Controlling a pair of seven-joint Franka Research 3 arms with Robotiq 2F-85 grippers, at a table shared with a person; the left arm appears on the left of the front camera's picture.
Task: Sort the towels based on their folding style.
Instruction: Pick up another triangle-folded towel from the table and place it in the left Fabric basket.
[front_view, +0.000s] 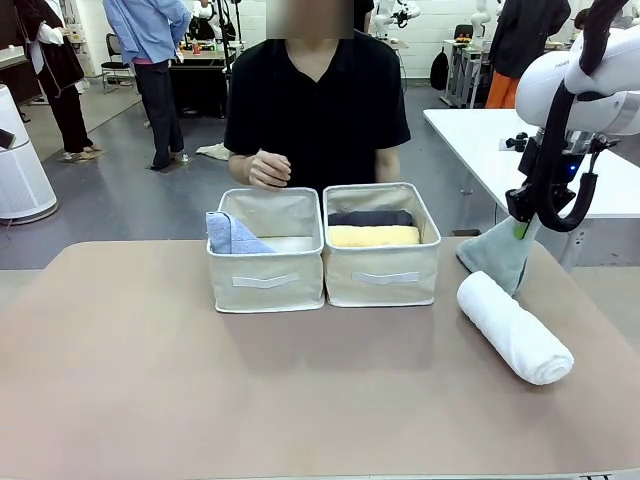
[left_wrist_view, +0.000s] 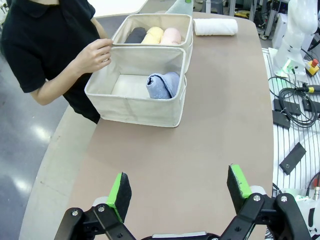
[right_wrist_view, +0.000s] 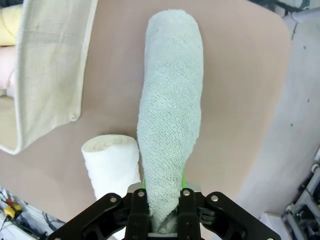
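Front view: the right gripper (front_view: 521, 228) is pinching the grey-teal towel (front_view: 493, 258) tight, and the towel is hanging down over the right side of the table (front_view: 200, 380).
White towel (front_view: 515, 328): it is lying on the table just beside the grey-teal one.
Left basket (front_view: 266, 280): it is holding the light blue towel (front_view: 232, 235).
Right basket (front_view: 383, 275): it is holding the dark grey towel (front_view: 370, 218) and the yellow towel (front_view: 373, 236).
Left wrist view: the left gripper (left_wrist_view: 180, 187) is hanging over the bare table with its jaws wide apart, gripping nothing.
Pink towel (left_wrist_view: 171, 36): it is lying next to the yellow one in the far basket.
Person's hand (left_wrist_view: 95, 55): it is just above the rim of the near basket.
Right wrist view: the right gripper is squeezing one end of the grey-teal towel, with the white one lying beside it.
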